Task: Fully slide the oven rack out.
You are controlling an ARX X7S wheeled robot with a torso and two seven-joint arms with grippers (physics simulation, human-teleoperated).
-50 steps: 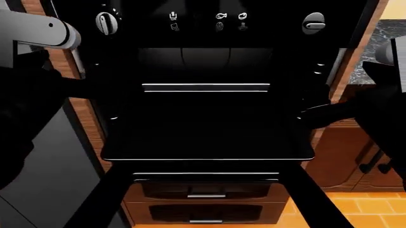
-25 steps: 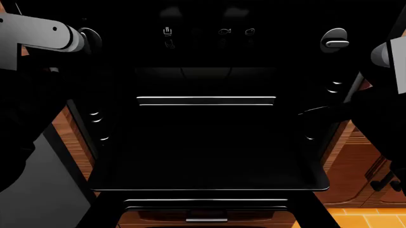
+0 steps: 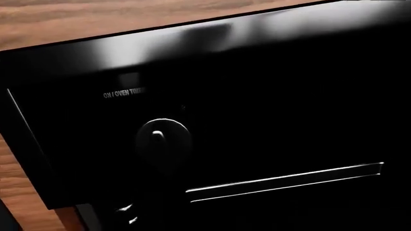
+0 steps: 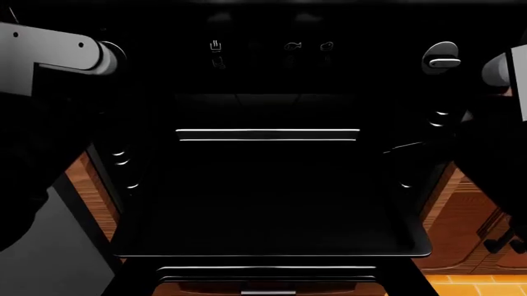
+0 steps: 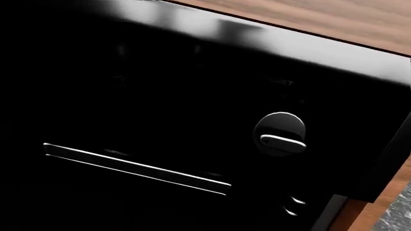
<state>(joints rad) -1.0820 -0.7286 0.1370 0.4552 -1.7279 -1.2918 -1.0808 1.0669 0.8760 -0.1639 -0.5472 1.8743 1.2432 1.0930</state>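
Two bright bars (image 4: pixel 268 135) mark front edge of oven rack (image 4: pixel 268 148), deep inside dark oven cavity, above lowered door (image 4: pixel 272 250); long axis side to side, nearly oven-wide; seen also from left wrist (image 3: pixel 286 182) and right wrist (image 5: pixel 134 167). Both arms raised at cavity flanks, left arm (image 4: pixel 58 49) by left knob (image 3: pixel 162 139), right arm (image 4: pixel 502 68) by right knob (image 4: pixel 442 57); rack ahead, below and between them, neither clearly nearer; no fingers visible, so grip state impossible to tell. Probably reach inward, hook the bars, pull straight toward robot.
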